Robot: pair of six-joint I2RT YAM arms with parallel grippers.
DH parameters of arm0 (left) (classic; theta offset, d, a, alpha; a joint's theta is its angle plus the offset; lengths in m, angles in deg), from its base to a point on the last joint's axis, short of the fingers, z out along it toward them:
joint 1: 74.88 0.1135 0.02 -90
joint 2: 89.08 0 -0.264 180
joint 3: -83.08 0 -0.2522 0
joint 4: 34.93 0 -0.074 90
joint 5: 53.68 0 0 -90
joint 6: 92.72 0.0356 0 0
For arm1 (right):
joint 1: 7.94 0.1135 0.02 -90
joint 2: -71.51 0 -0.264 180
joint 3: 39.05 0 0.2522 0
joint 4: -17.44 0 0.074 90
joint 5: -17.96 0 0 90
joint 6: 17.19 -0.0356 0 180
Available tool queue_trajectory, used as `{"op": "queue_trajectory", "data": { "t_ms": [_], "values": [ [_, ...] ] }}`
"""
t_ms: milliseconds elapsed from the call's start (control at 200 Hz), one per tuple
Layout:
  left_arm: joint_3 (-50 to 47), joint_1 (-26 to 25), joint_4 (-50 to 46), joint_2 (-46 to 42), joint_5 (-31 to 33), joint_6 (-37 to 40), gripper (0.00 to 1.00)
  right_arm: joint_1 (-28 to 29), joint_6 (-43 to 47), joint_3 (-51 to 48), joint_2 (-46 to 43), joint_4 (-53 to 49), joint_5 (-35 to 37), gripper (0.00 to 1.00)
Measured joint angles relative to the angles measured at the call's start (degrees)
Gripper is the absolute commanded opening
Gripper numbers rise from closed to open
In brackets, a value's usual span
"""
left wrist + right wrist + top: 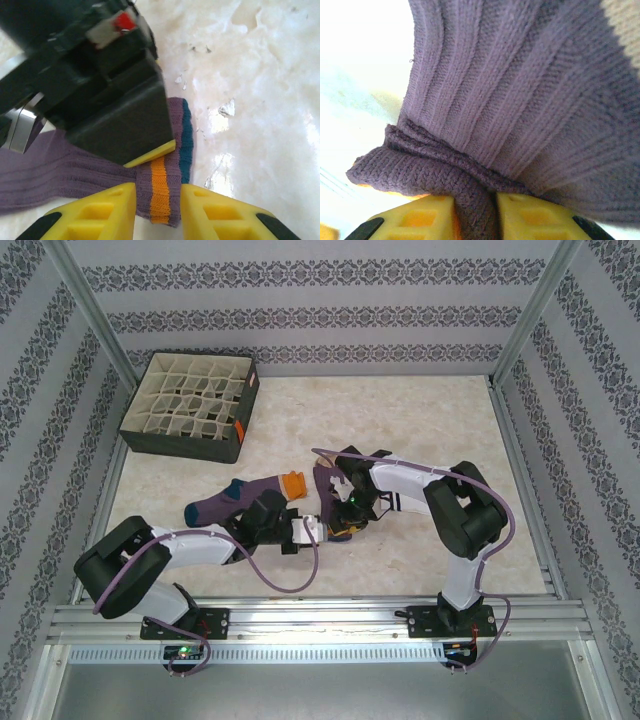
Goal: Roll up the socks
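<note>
Two arms and two grippers, both busy at mid-table. Nearest, the left gripper (157, 207) has its two yellow fingers part open and empty above the cuff end of the held purple sock (65, 170), near an orange stripe, with a teal edge band just beside that. The right gripper (475, 215) sits just behind and almost touching. It is clamped on the held purple sock, with a bunched fold of ribbed purple knit squeezed between its yellow fingers and more fabric rising above them. In the left wrist view the right gripper's black body covers much of that sock, so I can't tell how far it is folded or rolled. Sock count: two purple for sure. The second one, the loose purple sock (220, 504), lies flat on the table (450, 440) left of the grippers, with a teal toe and heel and an orange cuff, and neither gripper touches it. A third item, the white sock (393, 502) with dark stripes, peeks out under the right arm, mostly hidden and hard to make out. A tan patch is cut off at the top corner of the right wrist view. Farthest back, at the far left of the table, is one dark box (180, 443) with beige grid dividers, well apart from the socks; what is in its cells can't be made out.
</note>
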Motion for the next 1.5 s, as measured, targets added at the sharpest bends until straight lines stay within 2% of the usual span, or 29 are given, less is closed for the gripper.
{"op": "queue_trajectory", "data": {
  "t_ms": [220, 505, 585, 720, 814, 1084, 1299, 1504],
  "values": [
    [0.04, -3.91, 0.0, 4.24, 7.85, 8.55, 0.32, 0.0, 0.22, 0.68, 0.63, -0.96, -0.26, 0.25],
    [2.1, -4.98, 5.64, 11.02, 13.07, 11.74, 0.4, -0.5, 1.38, 0.98, 1.29, -1.75, -1.31, 0.25],
    [2.16, -5.14, 7.37, 11.98, 13.35, 11.58, 0.29, -0.74, 1.73, 0.98, 1.42, -1.88, -1.68, 0.28],
    [4.22, -5.16, 6.27, 13.25, 14.29, 11.17, 0.0, -1.42, 2.6, 0.9, 1.33, -2.16, -2.01, 0.39],
    [6.97, -5.14, 0.98, 12.96, 13.92, 10.32, 0.0, -2.89, 2.99, -0.48, 0.46, -1.4, -3.41, 0.44],
    [17.92, -3.02, -17.62, 14.82, 4.11, -0.46, 0.0, -9.05, -0.13, -9.51, -6.29, 7.96, -10.03, 0.46],
    [24.04, 1.79, -25.94, 18.29, -6.78, -9.88, 0.0, -10.75, -2.95, -13.86, -10.51, 15.85, -7.28, 0.43],
    [27.52, 6.58, -31.82, 21.35, -16.74, -15.96, 0.0, -12.57, -5.25, -20.17, -17.35, 23.32, -5.55, 0.33]
  ]
}}
